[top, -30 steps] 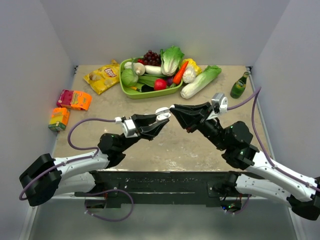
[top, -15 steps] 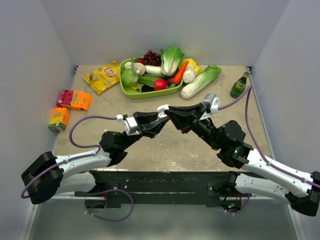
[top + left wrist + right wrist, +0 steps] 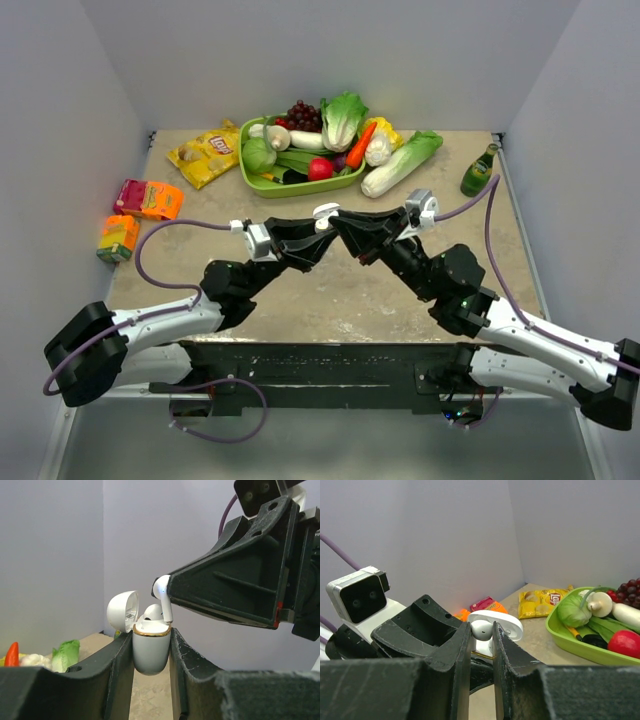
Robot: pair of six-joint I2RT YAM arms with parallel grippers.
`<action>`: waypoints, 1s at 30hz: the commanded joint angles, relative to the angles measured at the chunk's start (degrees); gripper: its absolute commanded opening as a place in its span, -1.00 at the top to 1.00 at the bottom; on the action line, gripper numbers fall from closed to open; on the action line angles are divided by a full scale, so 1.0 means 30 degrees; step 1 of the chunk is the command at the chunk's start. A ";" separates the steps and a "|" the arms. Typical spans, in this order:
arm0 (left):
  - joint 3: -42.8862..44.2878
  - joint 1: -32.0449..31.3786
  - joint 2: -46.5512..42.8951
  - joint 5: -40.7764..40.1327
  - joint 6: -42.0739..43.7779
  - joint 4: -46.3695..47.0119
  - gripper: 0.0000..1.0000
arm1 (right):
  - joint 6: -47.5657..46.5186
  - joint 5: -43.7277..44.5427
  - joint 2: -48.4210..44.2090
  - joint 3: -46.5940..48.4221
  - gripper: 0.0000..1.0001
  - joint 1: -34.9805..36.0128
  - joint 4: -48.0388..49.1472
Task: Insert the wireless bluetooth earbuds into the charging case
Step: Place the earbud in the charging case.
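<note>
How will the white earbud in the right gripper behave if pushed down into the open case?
Probably slippery: the earbud is glossy and rounded, and the right gripper pinches only its head. Likely stiff and light: its stem hangs straight. It may twist or pop out if pressed off-centre against the charging case.

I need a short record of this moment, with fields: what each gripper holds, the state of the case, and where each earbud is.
left gripper: shut on the charging case, held upright above the table
right gripper: shut on the held earbud
lid: open, tilted back
held earbud: over the case's free side, stem down, tip at the rim
seated earbud: already in the case
</note>
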 commanded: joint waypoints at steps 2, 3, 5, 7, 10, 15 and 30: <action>0.1027 -0.0044 -0.0105 -0.0285 -0.0991 0.4390 1.00 | 0.0069 0.0638 0.0106 0.0169 1.00 0.0138 0.1333; 0.0999 -0.0045 -0.0134 -0.0256 -0.0992 0.4331 1.00 | 0.0069 0.0696 0.0164 0.0170 1.00 0.0138 0.1333; 0.1057 -0.0045 -0.0105 -0.0226 -0.1050 0.4243 1.00 | 0.0011 0.0755 0.0252 0.0257 1.00 0.0167 0.1333; 0.1057 -0.0044 -0.0047 -0.0197 -0.1109 0.4184 1.00 | 0.0011 0.0784 0.0398 0.0257 1.00 0.0167 0.1450; 0.1057 -0.0045 -0.0017 -0.0197 -0.1109 0.4097 1.00 | 0.0040 0.0843 0.0574 0.0286 1.00 0.0167 0.1626; 0.0999 -0.0045 -0.0017 -0.0255 -0.1050 0.3862 1.00 | -0.0018 0.0756 0.0955 0.0492 1.00 0.0225 0.1743; 0.1028 -0.0045 -0.0163 -0.0665 -0.0494 0.3159 1.00 | -0.0369 0.0872 0.1513 0.0843 1.00 0.0489 0.1305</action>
